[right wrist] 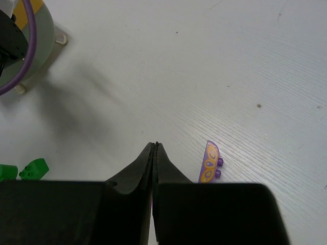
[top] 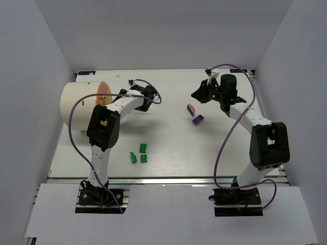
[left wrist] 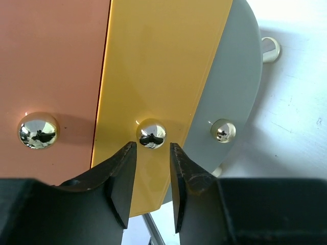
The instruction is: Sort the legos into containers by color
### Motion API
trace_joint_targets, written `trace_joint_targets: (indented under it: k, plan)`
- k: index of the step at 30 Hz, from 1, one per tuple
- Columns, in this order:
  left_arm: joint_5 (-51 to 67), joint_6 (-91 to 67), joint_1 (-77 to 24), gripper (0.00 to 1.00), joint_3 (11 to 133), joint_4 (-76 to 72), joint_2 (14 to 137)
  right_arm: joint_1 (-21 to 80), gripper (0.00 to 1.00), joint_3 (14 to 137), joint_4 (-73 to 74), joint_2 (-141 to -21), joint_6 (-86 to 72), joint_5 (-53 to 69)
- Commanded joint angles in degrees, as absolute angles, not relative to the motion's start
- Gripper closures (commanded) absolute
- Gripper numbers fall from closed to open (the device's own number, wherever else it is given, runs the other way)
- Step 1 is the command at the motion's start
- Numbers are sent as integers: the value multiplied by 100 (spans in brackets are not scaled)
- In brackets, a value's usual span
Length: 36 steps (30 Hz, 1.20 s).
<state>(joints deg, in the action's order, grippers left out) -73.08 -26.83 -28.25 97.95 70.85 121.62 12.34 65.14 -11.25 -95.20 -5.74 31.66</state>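
Note:
The cream-white drum (top: 76, 104) lies at the far left, its round face (top: 104, 95) towards the table. In the left wrist view the face shows orange (left wrist: 51, 61), yellow (left wrist: 163, 61) and grey (left wrist: 230, 92) panels, each with a brass knob. My left gripper (left wrist: 152, 145) is open, its tips either side of and just short of the yellow panel's knob (left wrist: 151, 133); it also shows from above (top: 113, 98). My right gripper (right wrist: 155, 146) is shut and empty above the table, near a purple patterned piece (right wrist: 211, 163). Two purple bricks (top: 190, 108) (top: 197, 120) lie mid-table. Three green bricks (top: 144, 147) lie nearer the front. No orange brick shows.
The drum (right wrist: 36, 30) and two of the green bricks (right wrist: 34, 169) show at the left edge of the right wrist view. White walls close in the table on three sides. Purple cables (top: 225, 138) loop beside both arms.

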Motion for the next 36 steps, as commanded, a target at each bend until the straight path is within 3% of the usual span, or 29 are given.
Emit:
trace_joint_targets:
  k: [1,28,36]
  plan:
    - [-7567,-2891,-2848,58,9896,7198,12208,1178,100,6715,-1169,-9492,-501,3173]
    - [-7778,-3621,-2742,56,10310,7875,12489,1151,100,6645,-1178,-9422,-510,3190]
    - [-7778,-3656,-2742,66,10310,7884,12516,1143,100,6610,-1178,-9404,-501,3164]
